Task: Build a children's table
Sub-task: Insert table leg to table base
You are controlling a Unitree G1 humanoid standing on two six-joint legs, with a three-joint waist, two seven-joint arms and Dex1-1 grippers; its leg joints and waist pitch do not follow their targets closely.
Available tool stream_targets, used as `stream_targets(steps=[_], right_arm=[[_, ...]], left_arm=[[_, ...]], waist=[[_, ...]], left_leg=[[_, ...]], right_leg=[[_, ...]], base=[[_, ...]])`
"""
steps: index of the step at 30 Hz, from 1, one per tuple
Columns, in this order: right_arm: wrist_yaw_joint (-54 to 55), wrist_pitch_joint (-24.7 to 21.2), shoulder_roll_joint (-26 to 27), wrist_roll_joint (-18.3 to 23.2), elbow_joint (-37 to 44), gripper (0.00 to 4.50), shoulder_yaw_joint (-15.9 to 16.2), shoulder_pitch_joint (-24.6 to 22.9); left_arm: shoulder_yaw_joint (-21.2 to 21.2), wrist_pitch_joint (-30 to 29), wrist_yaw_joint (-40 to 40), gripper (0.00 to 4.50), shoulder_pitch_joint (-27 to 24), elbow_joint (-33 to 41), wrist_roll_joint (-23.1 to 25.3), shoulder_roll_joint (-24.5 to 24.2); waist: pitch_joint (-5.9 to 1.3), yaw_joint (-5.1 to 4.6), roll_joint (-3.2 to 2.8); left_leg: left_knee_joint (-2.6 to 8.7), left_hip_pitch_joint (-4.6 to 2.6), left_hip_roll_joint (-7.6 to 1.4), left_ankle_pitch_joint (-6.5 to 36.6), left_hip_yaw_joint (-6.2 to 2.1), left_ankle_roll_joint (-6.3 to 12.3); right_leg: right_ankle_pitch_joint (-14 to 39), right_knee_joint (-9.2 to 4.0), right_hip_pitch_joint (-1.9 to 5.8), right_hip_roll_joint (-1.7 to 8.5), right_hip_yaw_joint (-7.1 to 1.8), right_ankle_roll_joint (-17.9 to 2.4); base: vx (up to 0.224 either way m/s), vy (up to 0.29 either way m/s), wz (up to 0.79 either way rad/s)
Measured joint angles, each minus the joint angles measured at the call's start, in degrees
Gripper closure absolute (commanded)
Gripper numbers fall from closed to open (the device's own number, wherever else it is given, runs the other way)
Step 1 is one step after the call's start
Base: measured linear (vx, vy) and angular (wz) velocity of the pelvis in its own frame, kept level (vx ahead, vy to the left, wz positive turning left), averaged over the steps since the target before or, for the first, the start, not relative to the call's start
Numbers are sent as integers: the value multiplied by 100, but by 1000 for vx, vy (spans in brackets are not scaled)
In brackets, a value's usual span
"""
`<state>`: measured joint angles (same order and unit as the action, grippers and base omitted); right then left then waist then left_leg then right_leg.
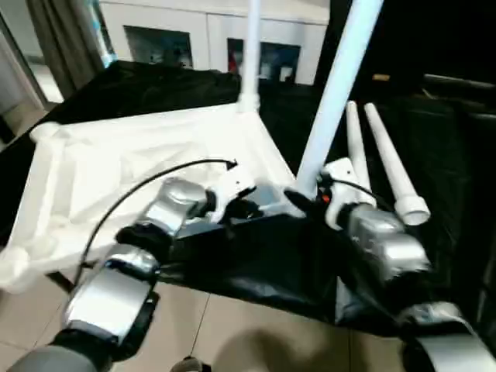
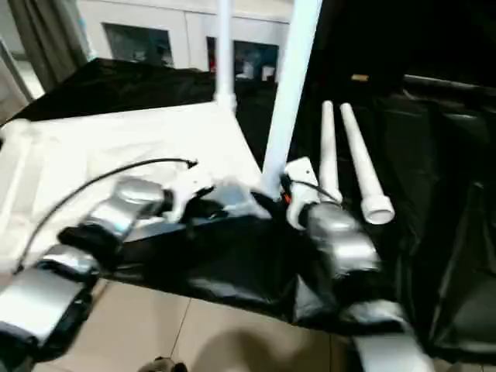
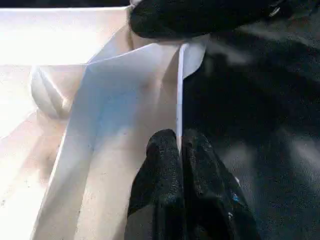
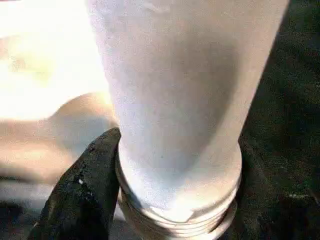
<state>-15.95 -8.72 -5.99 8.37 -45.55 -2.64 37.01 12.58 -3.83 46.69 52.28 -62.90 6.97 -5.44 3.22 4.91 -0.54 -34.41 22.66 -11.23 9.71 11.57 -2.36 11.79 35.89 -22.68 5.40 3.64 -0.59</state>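
**Leg held at the near corner of the upturned tabletop**

Head views: The white tabletop [image 1: 132,155] is seen lying underside up on a table covered with black cloth [image 1: 256,263]. One leg [image 1: 252,54] is seen standing upright in the far corner socket. A second leg [image 1: 337,85] is seen rising, tilted, from the near right corner, where both arms meet. Two loose legs [image 1: 387,167] are laid side by side on the cloth just beside that corner. The left end effector [image 1: 260,203] is seen at the tabletop's near edge, and the right end effector [image 1: 314,194] at the foot of the tilted leg.

Left wrist view: The left end effector's fingers [image 3: 165,170] are seen pressed together on the thin rim of the tabletop.

Right wrist view: The ringed base of the tilted leg is seen close up, with one black finger [image 4: 90,190] of the right end effector laid against its side; the fingers are spread around the leg.
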Motion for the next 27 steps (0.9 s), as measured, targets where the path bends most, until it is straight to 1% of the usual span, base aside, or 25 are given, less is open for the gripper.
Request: stream_targets(steps=[4,5,6,7,9,10,11,14,16,17,18,19,21,22,24,27], right_arm=[[222,103,96,-4,-245,175,-97,115],[212,156,114,-4,-264,119,-135,121],[198,194,121,-2,-289,106,-154,120],[185,203,146,40,-306,106,-213,121],[96,293,150,70,-355,78,-222,120],[28,341,128,58,-387,78,-204,121],[-48,386,113,49,-406,66,-192,120],[-798,364,-159,47,-304,66,-17,43],[-1309,230,-372,62,-68,66,96,-70],[-1670,164,-543,59,84,66,219,-151],[-2186,125,-851,46,283,66,422,-281],[-2501,123,-1044,12,323,66,536,-339],[-2985,171,-1208,-45,474,66,731,-361],[-3195,189,-1276,-58,501,66,795,-361],[-3524,195,-1316,-46,518,66,823,-362],[-3949,170,-1434,16,631,66,882,-375]], left_arm=[[-23,-83,-222,450,0,-9,17,120],[-23,-82,-227,450,-4,-9,25,123],[-23,-82,-226,450,-6,-8,26,124],[-22,-80,-224,450,-7,-8,26,124],[-18,-33,-180,450,-14,-7,41,104],[-6,18,-132,450,-27,0,54,82],[3,36,-104,450,-30,7,59,60],[82,204,216,450,-101,122,69,-153],[133,391,552,450,-137,162,74,-315],[157,484,771,450,-181,227,73,-427],[196,624,1124,450,-261,345,67,-546],[211,720,1368,450,-302,396,59,-613],[242,939,1725,450,-352,448,43,-755],[256,1037,1854,450,-399,507,40,-796],[287,1129,2073,450,-458,588,-16,-889],[288,1126,2371,450,-546,777,-127,-999]], waist=[[0,7,0],[0,7,0],[0,7,0],[0,4,0],[0,4,-1],[0,3,-1],[0,3,-1],[1,-1,-1],[1,10,-2],[2,21,-3],[3,37,-5],[2,57,-7],[2,58,-7],[2,68,-7],[3,73,-11],[5,78,-15]], left_leg=[[19,-34,4,0,-2,0],[22,-41,5,0,-2,0],[23,-44,5,0,-3,0],[23,-44,5,0,-3,0],[25,-44,8,0,-3,1],[29,-43,8,0,-3,1],[37,-44,10,0,-3,1],[56,-43,11,0,-3,1],[65,-38,11,-1,-3,2],[66,-34,10,-1,-3,3],[64,-30,10,-6,-2,11],[62,-26,10,-13,-2,23],[58,-5,10,-17,-1,34],[57,2,10,-18,-1,34],[49,14,9,-17,0,35],[37,36,8,-18,0,36]], right_leg=[[-1,-13,34,0,0,2],[-1,-18,40,-1,0,2],[-1,-22,45,-1,1,3],[-2,-27,48,-1,1,3],[-3,-36,50,-1,0,5],[-6,-45,51,-1,0,6],[-11,-54,52,-1,0,6],[-16,-67,50,-2,3,8],[-14,-74,45,-4,5,10],[-13,-79,45,-5,7,12],[-9,-84,44,-5,7,16],[-6,-86,45,-5,8,16],[-5,-85,26,-5,8,15],[-5,-85,19,-4,8,15],[-5,-76,6,-4,7,14],[-6,-59,-22,-3,6,14]], base=[[0,0,0],[0,0,0],[0,0,0],[0,0,0],[0,0,0],[0,0,0],[0,0,0],[0,0,0],[0,0,0],[0,0,0],[0,0,0],[0,0,0],[0,0,0],[0,0,0],[0,0,0],[0,0,0]])
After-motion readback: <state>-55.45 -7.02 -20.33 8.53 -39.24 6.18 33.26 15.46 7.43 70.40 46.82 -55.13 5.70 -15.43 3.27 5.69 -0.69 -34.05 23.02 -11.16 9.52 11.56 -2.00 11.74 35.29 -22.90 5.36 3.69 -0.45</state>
